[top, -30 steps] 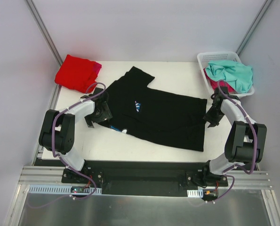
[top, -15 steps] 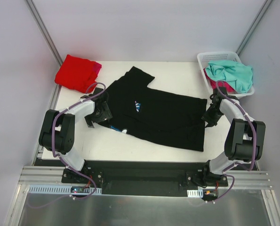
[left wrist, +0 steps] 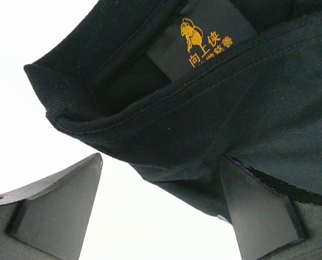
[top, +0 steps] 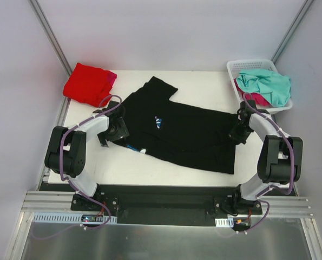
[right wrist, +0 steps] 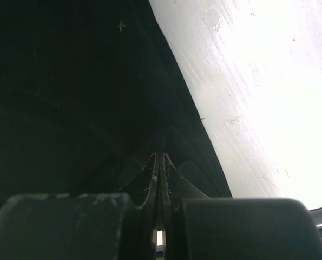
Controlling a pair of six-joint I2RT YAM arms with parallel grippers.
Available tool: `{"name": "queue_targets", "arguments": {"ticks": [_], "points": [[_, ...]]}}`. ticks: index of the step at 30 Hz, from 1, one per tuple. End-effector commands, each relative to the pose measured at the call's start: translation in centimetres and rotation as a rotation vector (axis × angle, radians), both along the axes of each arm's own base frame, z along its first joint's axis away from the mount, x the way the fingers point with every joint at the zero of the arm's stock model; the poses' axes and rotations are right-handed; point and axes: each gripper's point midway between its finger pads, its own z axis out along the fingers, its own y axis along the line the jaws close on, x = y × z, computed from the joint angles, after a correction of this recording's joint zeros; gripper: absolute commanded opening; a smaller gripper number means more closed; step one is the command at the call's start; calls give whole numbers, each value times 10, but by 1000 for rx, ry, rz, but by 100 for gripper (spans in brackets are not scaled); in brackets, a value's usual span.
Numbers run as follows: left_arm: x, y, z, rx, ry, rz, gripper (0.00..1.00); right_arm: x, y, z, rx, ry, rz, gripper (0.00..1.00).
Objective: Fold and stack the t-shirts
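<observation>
The large black t-shirt lies spread flat across the table, with a small white print near its middle. My left gripper stands open at its left edge, by the collar. In the left wrist view the collar and its orange-printed label hang over the open left gripper, and the cloth brushes one finger. My right gripper is at the shirt's right edge. In the right wrist view the right gripper is shut, with a ridge of black cloth pinched at its tips.
A folded red t-shirt lies at the back left corner over a strip of magenta. The white lattice basket at the back right holds a teal-mint shirt on top of a pink one.
My right gripper has moved left onto the black shirt's right edge and shut there. The left arm has not moved.
</observation>
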Motion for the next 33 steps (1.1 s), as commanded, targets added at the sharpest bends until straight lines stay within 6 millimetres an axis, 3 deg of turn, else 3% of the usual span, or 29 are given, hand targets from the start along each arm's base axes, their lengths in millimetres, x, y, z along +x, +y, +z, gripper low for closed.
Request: {"name": "queue_targets", "arguments": {"ticks": [1, 4, 10, 14, 18, 25, 33], "points": [[-5, -2, 7, 2, 23, -35, 89, -2, 6, 42, 2, -87, 15, 1], [-6, -5, 7, -2, 27, -40, 88, -8, 7, 63, -15, -136, 25, 1], [-5, -8, 11, -3, 17, -46, 88, -17, 8, 76, -16, -148, 31, 1], [-4, -9, 13, -5, 17, -50, 88, -27, 17, 98, -7, -199, 44, 1], [-4, -11, 15, -4, 13, -52, 88, -52, 23, 130, -3, -271, 57, 1], [-6, -18, 19, -3, 10, -70, 88, -97, 25, 163, 11, -344, 59, 1], [-9, -24, 22, -2, -3, -80, 88, -141, 26, 168, 36, -343, 64, 1]]}}
